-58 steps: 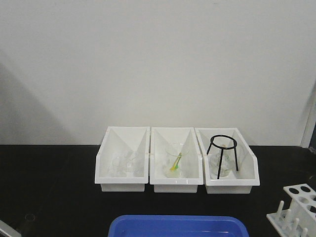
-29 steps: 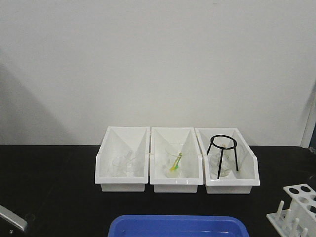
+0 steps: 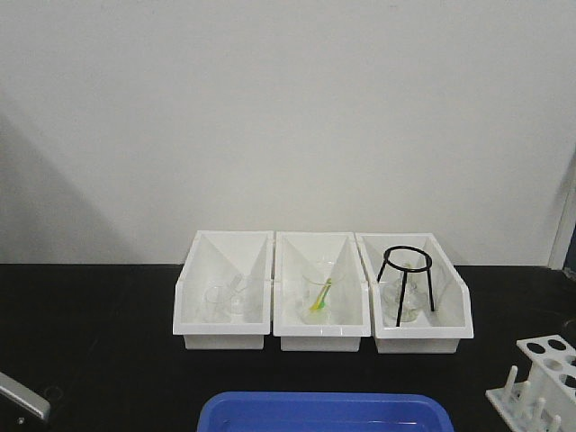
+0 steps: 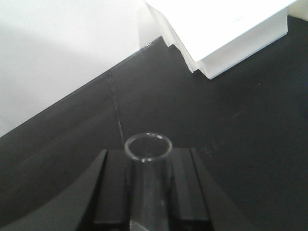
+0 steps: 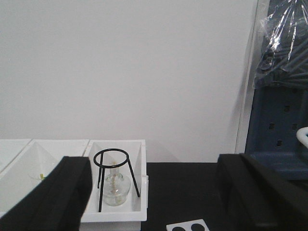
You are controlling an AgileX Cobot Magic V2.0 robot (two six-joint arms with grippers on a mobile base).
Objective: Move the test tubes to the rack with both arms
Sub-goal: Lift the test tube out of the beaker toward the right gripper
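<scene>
In the left wrist view my left gripper (image 4: 148,156) is shut on a clear glass test tube (image 4: 148,192). The tube lies along the gap between the two black fingers, its open rim poking past their tips above the black tabletop. The front view shows only a silver-grey piece of the left arm (image 3: 20,397) at the bottom left corner. My right gripper (image 5: 153,183) is open, its black fingers (image 5: 62,192) wide apart with nothing between them. The white rack (image 3: 540,382) stands at the bottom right of the table, and a corner of its holed top plate (image 5: 187,225) shows below the right gripper.
Three white bins (image 3: 225,337) stand side by side at the back of the black table. The left bin holds clear glassware, the middle a beaker (image 3: 317,292) with a yellow-green item, the right a black tripod stand (image 3: 405,283) over a glass flask (image 5: 115,190). A blue tray (image 3: 324,412) sits at the front edge.
The silver-grey piece of the left arm has risen further into the bottom left corner of the front view. Bins, tray and rack have not moved.
</scene>
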